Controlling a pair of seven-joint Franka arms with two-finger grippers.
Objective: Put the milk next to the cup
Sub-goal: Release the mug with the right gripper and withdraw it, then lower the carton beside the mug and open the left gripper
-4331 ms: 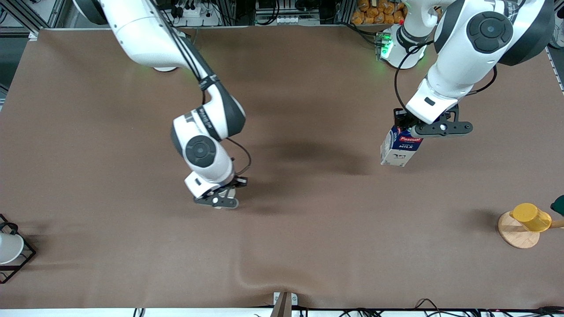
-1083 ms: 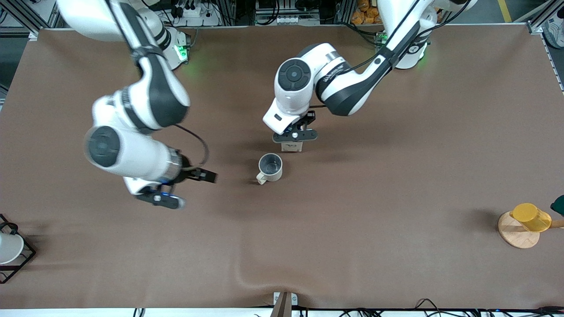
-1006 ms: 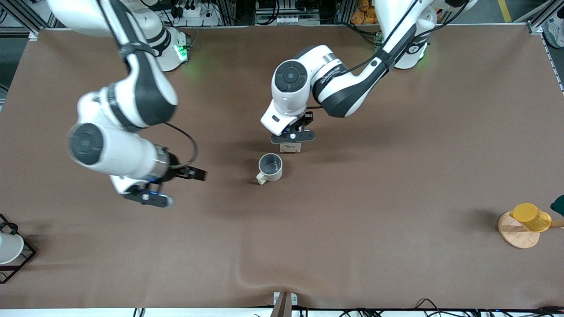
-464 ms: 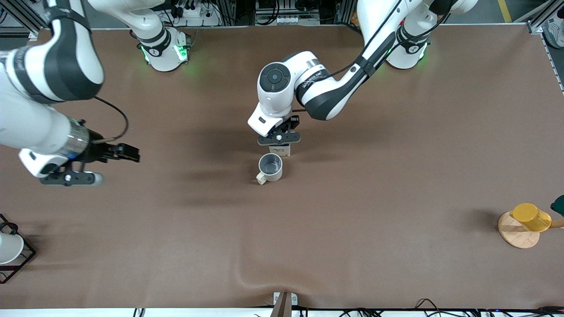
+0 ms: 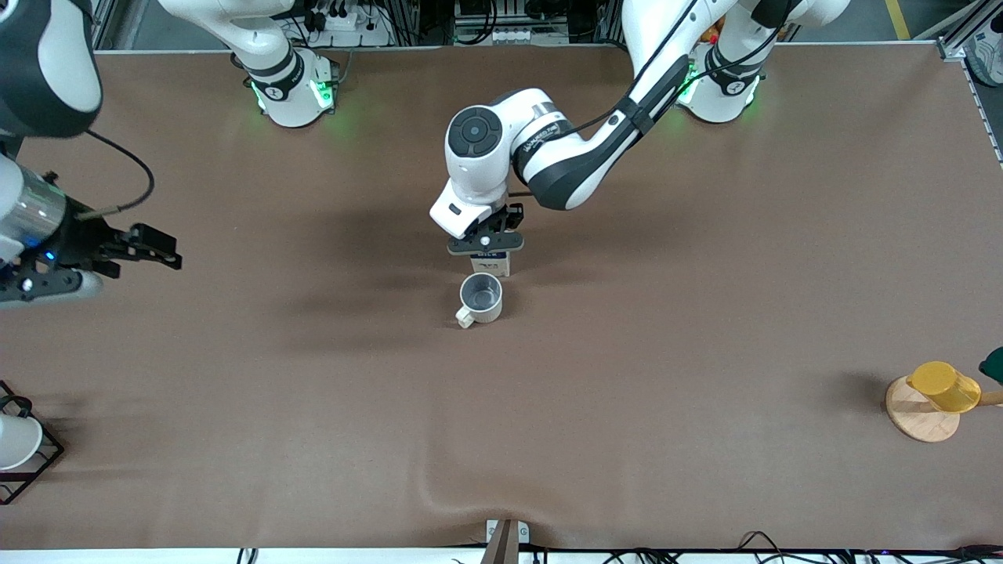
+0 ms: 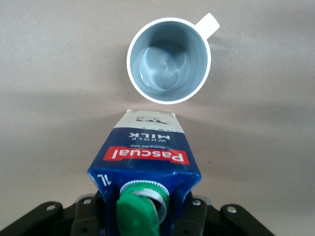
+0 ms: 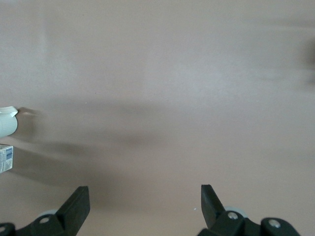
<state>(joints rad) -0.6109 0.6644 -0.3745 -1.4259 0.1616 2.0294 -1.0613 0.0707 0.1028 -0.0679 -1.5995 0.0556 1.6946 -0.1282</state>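
While the milk (image 5: 491,262) stands mid-table, just beside the cup (image 5: 480,298) and farther from the front camera, the left gripper (image 5: 485,244) sits around its top, fingers (image 6: 193,216) flanking the gable; can't tell whether they're gripping; right gripper (image 7: 142,204) hangs wide open, empty, over the table's right-arm edge.

Brown counter (image 5: 627,407) with a wrinkle in its covering at the edge nearest the front camera; yellow cup (image 5: 944,386) hanging on a round-based wooden mug stand at the left arm's end; dark green object (image 5: 993,365) just beside it, cut by frame; plain white cup (image 5: 16,440) in a black wire frame (image 5: 39,462) at the right arm's end; cables (image 5: 752,540) along the near edge.
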